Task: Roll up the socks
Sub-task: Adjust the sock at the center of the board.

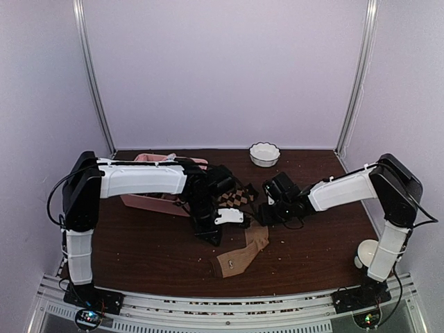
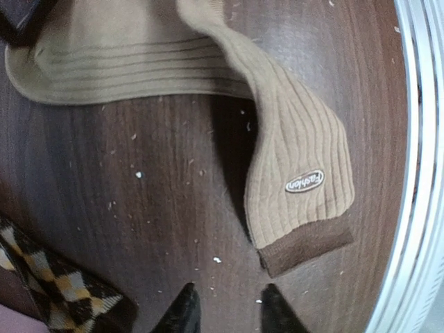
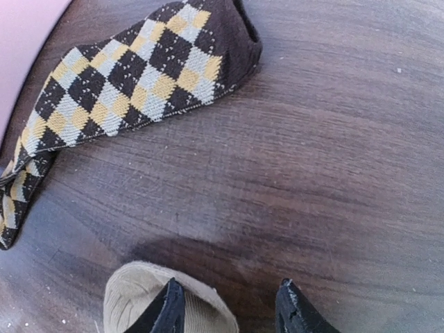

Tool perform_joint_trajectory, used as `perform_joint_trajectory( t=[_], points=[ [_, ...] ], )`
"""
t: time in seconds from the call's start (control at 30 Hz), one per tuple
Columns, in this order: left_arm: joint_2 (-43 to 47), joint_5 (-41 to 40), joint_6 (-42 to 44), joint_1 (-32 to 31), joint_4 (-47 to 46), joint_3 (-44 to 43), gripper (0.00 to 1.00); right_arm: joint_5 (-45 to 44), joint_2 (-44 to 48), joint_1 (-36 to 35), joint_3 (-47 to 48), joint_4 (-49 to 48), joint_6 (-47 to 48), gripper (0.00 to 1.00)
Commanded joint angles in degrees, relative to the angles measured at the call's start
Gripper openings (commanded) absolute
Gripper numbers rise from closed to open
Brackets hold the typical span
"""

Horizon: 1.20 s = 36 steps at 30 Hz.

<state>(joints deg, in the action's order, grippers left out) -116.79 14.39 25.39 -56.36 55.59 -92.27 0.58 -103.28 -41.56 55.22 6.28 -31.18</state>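
The tan sock (image 2: 291,159) is laid out on the surface (image 2: 139,208), the argyle sock (image 3: 132,76) near it. The left pincer (image 2: 229,312) and right pincer (image 3: 225,309) are held apart, empty. Bare wood may be closed upon, the cuff missed or merely dragged.

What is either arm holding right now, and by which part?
Left fingers: nothing, bare table between them. Right fingers: one overlaps the end of the tan sock; grip cannot be told.
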Motion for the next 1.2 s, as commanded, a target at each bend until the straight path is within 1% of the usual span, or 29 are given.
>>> perform_joint_trajectory(
  t=[0.0,0.03,0.07,0.13,0.2,0.43,0.6,0.67,0.77,0.83,1.03,1.17],
  points=[
    [0.0,8.0,-0.4,0.5,1.7,0.8,0.43,0.8,-1.9,0.3,1.3,-1.3,0.9,0.45],
    [-0.6,9.2,-0.4,0.5,0.8,1.2,0.48,1.1,-1.8,0.4,0.9,-1.6,0.8,0.45],
    [-1.2,10.2,-0.2,0.5,0.0,1.3,0.51,1.4,-1.8,0.4,0.8,-1.7,0.8,0.45],
    [-2.5,11.9,1.0,0.5,-1.1,1.4,0.53,1.7,-1.4,0.6,0.2,-1.8,0.8,0.45],
    [-3.5,13.0,2.5,0.5,-2.2,1.5,0.59,2.0,-0.6,0.7,-0.4,-1.8,0.9,0.45],
    [-8.0,16.2,3.3,0.6,-3.1,-1.6,0.60,2.5,1.9,1.8,-2.9,-2.3,0.5,0.44],
    [-9.2,17.9,2.8,0.5,-3.9,-2.2,0.59,2.9,2.9,1.9,-4.3,-3.5,-0.2,0.42],
    [-9.4,18.0,2.9,0.6,-4.3,-2.1,0.57,3.3,3.0,1.9,-4.7,-4.0,-0.5,0.42],
    [-9.4,18.8,3.0,0.6,-3.5,-2.3,0.48,3.6,3.1,2.0,-5.4,-4.7,-1.0,0.40],
    [-9.4,19.9,3.2,0.6,-2.1,-2.6,0.42,3.6,3.2,2.0,-5.5,-4.9,-1.2,0.39],
    [-7.8,22.3,3.5,0.5,0.4,-2.2,0.16,2.3,3.5,2.1,-5.3,-4.7,-1.5,0.38],
    [-7.4,22.2,3.8,0.5,1.5,-2.4,0.10,1.0,4.3,2.5,-5.7,-4.4,-1.9,0.36]
  ],
)
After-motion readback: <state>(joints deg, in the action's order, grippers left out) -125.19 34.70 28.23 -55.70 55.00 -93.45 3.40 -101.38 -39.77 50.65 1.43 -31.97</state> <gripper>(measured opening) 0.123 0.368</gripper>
